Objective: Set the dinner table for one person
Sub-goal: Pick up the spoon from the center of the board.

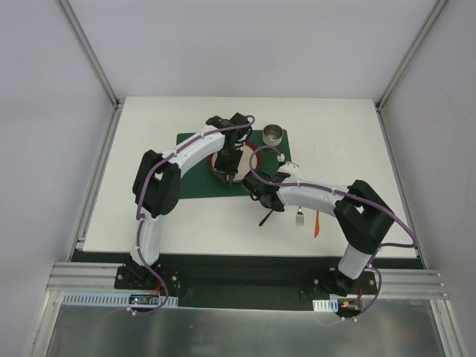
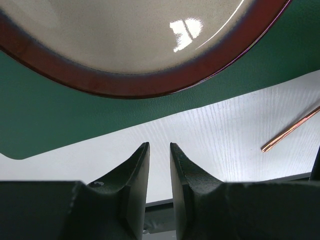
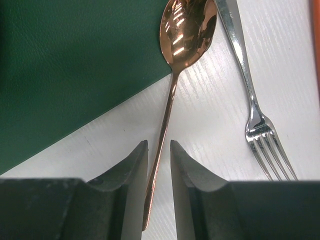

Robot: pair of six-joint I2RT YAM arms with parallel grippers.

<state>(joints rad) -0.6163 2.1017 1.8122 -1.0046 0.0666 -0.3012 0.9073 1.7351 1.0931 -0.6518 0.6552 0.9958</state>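
Copper is the spoon you are working on: its bowl lies at the near right edge of the green placemat and its handle lies on the white desk, just left of the fork. Your right claw stands narrowly apart around the handle end and, as far as I see, is not pinching it, so close gently, lift straight and lay the spoon parallel to the fork. Your left claw, slightly apart and empty, hovers near the plate; keep it clear.
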